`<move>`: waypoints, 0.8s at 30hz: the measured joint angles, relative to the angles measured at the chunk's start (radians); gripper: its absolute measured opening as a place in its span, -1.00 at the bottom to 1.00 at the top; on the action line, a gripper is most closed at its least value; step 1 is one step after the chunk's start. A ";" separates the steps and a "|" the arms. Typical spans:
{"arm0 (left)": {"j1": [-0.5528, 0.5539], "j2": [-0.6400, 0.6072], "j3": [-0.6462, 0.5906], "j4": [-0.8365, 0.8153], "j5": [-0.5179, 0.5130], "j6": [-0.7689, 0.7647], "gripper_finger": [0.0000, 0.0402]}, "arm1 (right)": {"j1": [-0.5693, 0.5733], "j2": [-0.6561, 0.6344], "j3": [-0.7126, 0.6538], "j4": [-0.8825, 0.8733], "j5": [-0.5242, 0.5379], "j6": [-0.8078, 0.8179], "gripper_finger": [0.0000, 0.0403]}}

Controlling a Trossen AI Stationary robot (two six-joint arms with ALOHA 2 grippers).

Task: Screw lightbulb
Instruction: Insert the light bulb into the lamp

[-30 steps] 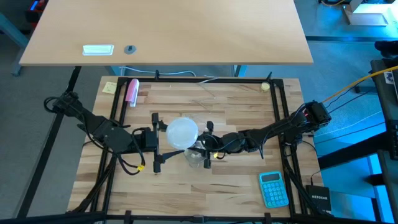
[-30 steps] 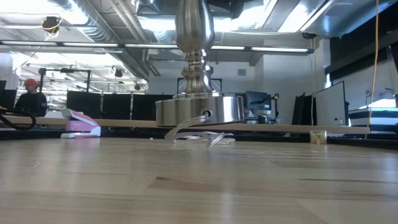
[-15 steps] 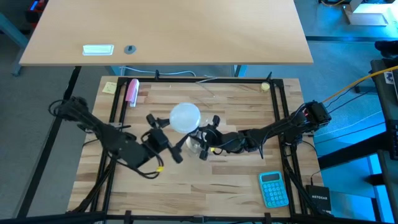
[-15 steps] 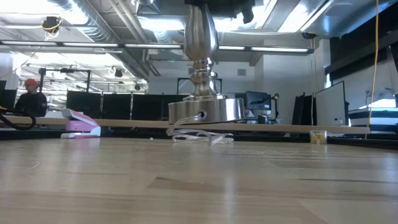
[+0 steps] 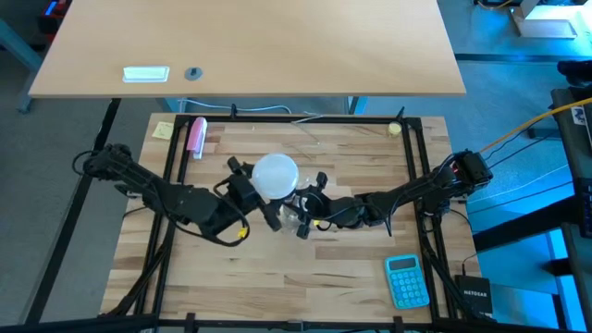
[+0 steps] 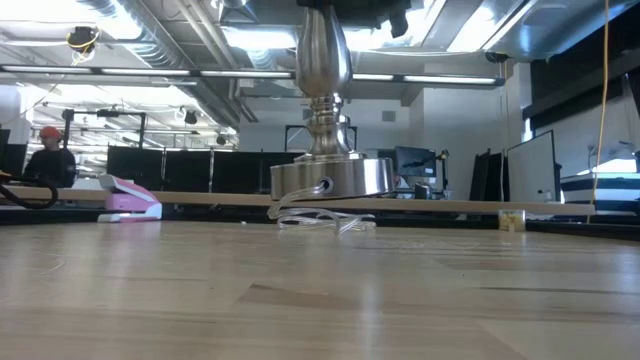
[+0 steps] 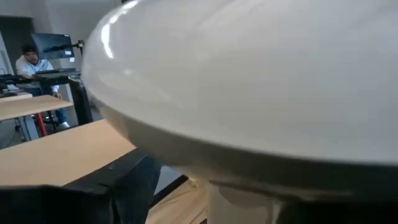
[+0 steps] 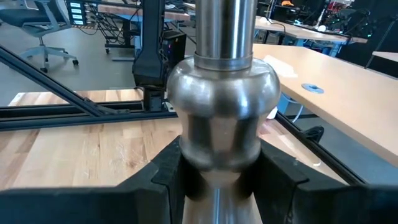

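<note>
The white lightbulb (image 5: 275,175) stands globe up over the silver lamp stand (image 6: 325,120). Its neck (image 7: 242,199) points down, and where it meets the stand is hidden. My left gripper (image 5: 262,190) is open and level, coming from the near left. Its fingers (image 7: 106,186) stand on either side of the bulb's lower part; I cannot tell whether they touch it. My right gripper (image 8: 224,180) is shut on the lamp stand's stem. The stand's round base (image 6: 330,178) hangs above the table with its cord (image 6: 320,220) trailing below. My right gripper pinches the lamp stand's stem just under its rounded bulge (image 8: 224,155), one finger (image 8: 165,174) on each side. The fingers come in level from the table's right and lie across the stem. The stand hangs upright, its base clear of the table.
A blue calculator (image 5: 405,280) lies near the front right. A pink stapler (image 5: 196,136) and a yellow note (image 5: 163,129) sit at the far left corner. A black frame (image 5: 416,166) borders the board. A person (image 6: 48,155) sits in the room behind.
My right gripper has turned its wrist, carrying the lamp stand and bulb a little toward the table's far edge. My left gripper has swung round from pointing right to pointing far-right and has moved in closer around the bulb, with its fingers as wide apart as before.
</note>
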 joint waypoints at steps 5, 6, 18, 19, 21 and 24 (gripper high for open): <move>0.001 0.000 0.000 0.001 0.000 0.016 0.26 | 0.000 0.000 0.000 0.000 0.000 0.000 -0.31; 0.002 0.000 0.000 0.001 0.000 0.023 0.17 | 0.000 0.001 0.000 0.000 0.000 0.000 -0.31; -0.003 0.000 0.000 -0.022 0.095 0.053 -0.28 | 0.000 0.001 -0.001 0.015 -0.031 -0.011 -0.31; -0.007 0.000 0.000 -0.024 0.110 0.056 -0.28 | 0.000 -0.003 -0.002 0.016 -0.059 -0.011 -0.31; -0.015 0.000 0.001 -0.022 0.140 0.061 -0.28 | 0.000 -0.016 -0.004 0.016 -0.126 -0.012 -0.31; -0.022 -0.005 0.005 -0.015 0.205 0.063 -0.28 | 0.008 -0.045 -0.005 0.015 -0.233 -0.022 -0.31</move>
